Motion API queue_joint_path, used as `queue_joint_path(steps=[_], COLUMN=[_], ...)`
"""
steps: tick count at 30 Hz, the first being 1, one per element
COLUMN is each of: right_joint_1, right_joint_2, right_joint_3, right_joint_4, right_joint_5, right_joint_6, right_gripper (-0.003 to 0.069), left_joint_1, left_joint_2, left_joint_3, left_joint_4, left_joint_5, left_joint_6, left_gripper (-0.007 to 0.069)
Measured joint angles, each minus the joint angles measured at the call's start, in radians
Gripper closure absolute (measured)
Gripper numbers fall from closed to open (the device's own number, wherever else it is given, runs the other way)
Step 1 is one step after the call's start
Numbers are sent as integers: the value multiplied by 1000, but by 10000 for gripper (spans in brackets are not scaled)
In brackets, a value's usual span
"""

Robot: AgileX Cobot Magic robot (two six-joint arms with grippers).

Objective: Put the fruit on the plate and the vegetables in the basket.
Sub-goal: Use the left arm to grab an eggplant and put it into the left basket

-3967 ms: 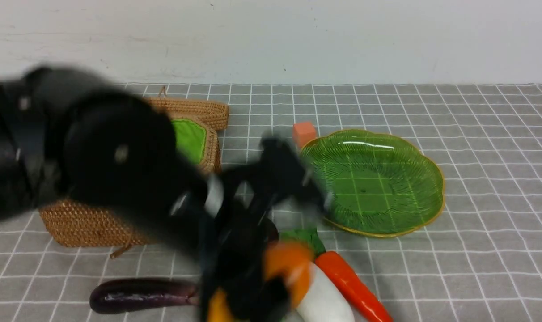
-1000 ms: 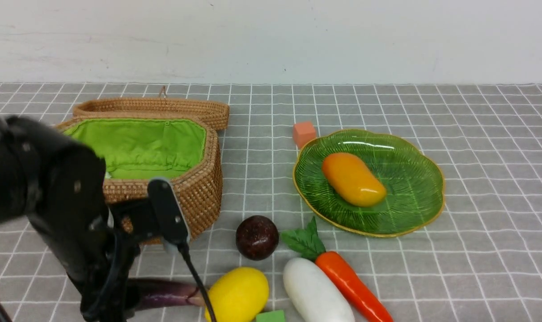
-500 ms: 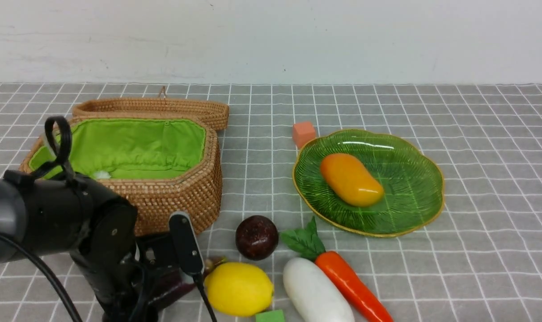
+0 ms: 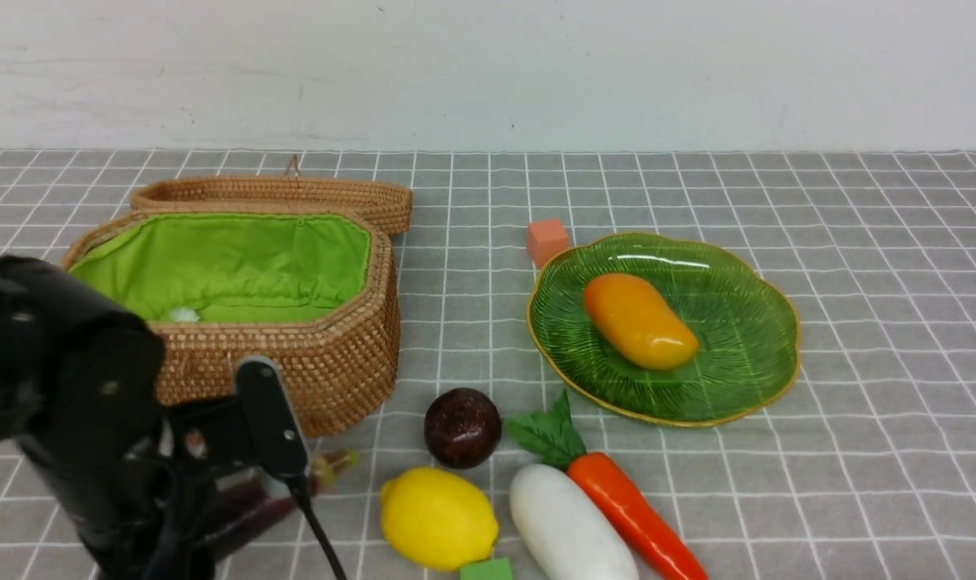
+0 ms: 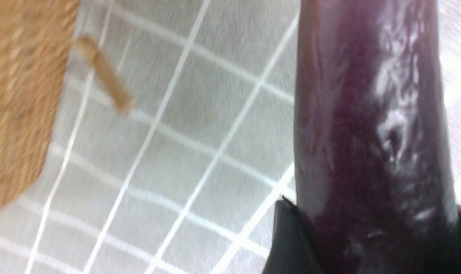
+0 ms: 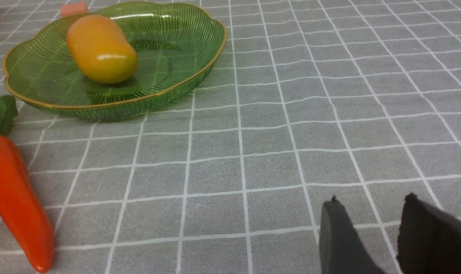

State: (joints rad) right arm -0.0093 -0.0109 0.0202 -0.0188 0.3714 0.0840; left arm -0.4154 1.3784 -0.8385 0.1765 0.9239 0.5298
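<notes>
My left gripper [image 5: 371, 228] is shut on the dark purple eggplant [image 5: 371, 125]. In the front view the left arm [image 4: 85, 411] hides most of the eggplant [image 4: 262, 503], which is tilted with its stem end raised, just in front of the open basket [image 4: 335, 354]. The mango [image 4: 639, 321] lies on the green leaf plate [image 4: 778, 322]. The maroon ball [image 4: 462, 427], lemon [image 4: 438, 517], white radish [image 4: 568, 524] and carrot [image 4: 633, 507] lie on the cloth. My right gripper [image 6: 371, 205] is open and empty, low over the cloth to the right of the plate [image 6: 200, 72].
The basket's lid [image 4: 295, 193] lies behind the basket. An orange cube [image 4: 547, 240] sits at the plate's far left edge. A green cube [image 4: 486, 570] sits by the lemon at the front edge. A wooden toggle [image 5: 105, 80] hangs from the basket wall [image 5: 17, 95].
The mango was set on the plate earlier. In the last two seconds my left gripper closed on the eggplant and raised it, its stem end swinging toward the basket. The lemon shifted slightly.
</notes>
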Motion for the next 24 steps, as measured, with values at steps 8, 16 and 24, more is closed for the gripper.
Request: queue_joint_path(steps=[8, 16, 24], right_joint_1=[0, 0, 0], right_joint_2=[0, 0, 0], right_joint_3=[0, 0, 0], right_joint_4=[0, 0, 0], right_joint_5=[0, 0, 0], right_joint_6=[0, 0, 0], right_gripper=[419, 419, 419], left_joint_1=[144, 273, 273], left_joint_2=[-117, -33, 137], left_joint_3=[-195, -263, -263], left_joint_4=[34, 265, 490], left_joint_5=[-14, -520, -623], left_joint_6=[-40, -25, -25], left_gripper=[177, 177, 177])
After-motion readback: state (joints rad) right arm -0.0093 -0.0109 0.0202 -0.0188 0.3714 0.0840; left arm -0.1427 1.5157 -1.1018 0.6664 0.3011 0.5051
